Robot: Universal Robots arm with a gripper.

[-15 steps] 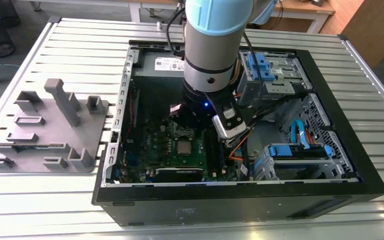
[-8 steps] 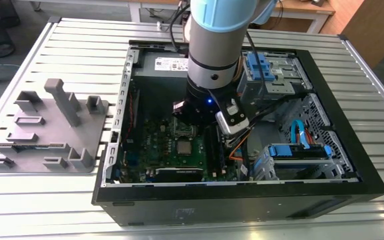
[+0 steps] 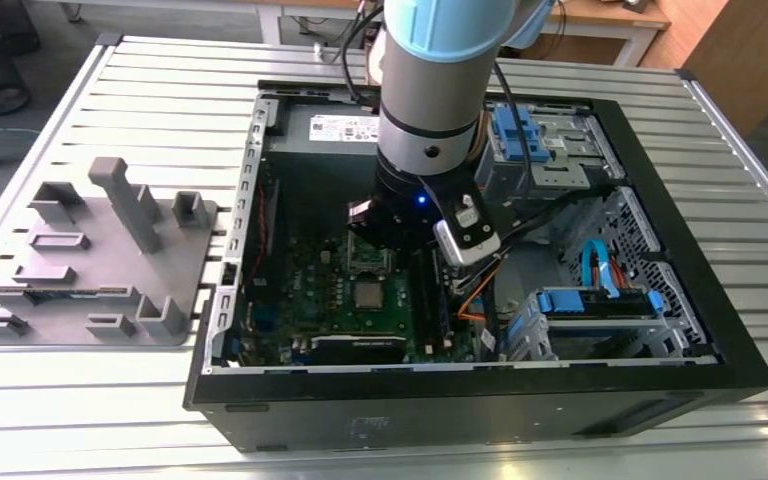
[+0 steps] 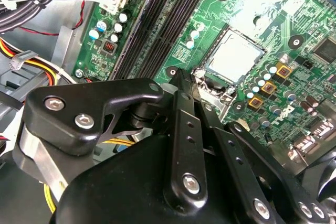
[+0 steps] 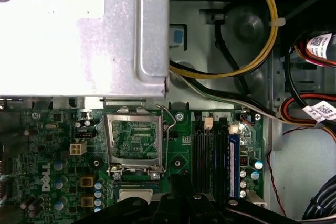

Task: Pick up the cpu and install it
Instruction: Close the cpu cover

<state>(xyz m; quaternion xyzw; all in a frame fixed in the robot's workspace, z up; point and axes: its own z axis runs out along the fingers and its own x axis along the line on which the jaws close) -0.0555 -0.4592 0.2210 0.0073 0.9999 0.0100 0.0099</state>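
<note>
In the socket (image 4: pixel 214 80) | cpu (image 4: pixel 233 56) lies flat | gripper (image 4: pixel 188 77) closed, empty (just beside it) | judged: stay clear, don't nudge the chip

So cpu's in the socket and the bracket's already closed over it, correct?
Not quite. The cpu is in the socket, but the bracket stands open, flipped back off it, as the first wrist view shows.
</note>
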